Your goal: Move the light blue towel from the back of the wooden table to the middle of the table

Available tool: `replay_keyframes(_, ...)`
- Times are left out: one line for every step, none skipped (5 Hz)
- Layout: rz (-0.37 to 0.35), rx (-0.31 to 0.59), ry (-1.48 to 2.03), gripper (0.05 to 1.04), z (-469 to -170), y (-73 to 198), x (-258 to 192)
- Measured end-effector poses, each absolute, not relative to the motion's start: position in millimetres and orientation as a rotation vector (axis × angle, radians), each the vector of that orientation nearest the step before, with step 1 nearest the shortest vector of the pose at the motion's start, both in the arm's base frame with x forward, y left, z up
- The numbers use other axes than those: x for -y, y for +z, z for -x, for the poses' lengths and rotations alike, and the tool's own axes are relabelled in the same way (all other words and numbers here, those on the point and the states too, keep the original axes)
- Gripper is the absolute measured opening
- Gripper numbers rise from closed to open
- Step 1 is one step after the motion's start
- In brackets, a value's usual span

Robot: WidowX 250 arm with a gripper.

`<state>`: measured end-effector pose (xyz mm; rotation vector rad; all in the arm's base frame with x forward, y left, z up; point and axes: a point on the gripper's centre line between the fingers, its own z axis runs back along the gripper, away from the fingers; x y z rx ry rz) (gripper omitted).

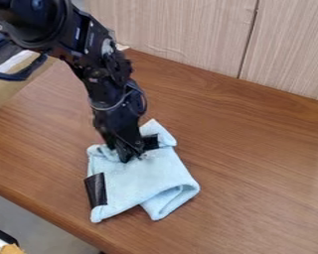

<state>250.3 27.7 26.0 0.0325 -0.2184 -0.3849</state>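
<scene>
Gripper (131,157) against folded cloth (147,174)
Its bunched upper part likely offers purchase; whether it is gripped, I cannot tell.

Soft, even indoor light, moderately bright, with a pale sheen on the right side of the wooden table (268,163). Shadows are faint. Fine detail is slightly blurred throughout, and the dark arm (109,84) loses detail.

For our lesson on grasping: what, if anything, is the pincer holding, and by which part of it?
Whether anything is held cannot be told: the pincer is down at the far part of the light blue cloth.
</scene>
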Motion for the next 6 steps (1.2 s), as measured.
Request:
replay_keyframes(-0.022, 0.213, -0.379, 0.954, -248.4, 29.3, -29.6)
replay_keyframes(-0.023, 0.208, -0.393, 1.005, -245.1, 38.0, -30.0)
replay_keyframes(-0.014, 0.264, -0.369, 1.0, -250.8, 63.5, -35.3)
replay_keyframes(0.008, 0.309, -0.335, 1.0, -252.5, 89.1, -43.5)
replay_keyframes(0.033, 0.337, -0.314, 1.0, -252.6, 108.3, -52.3)
replay_keyframes(0.057, 0.364, -0.266, 1.0, -252.0, 123.5, -68.3)
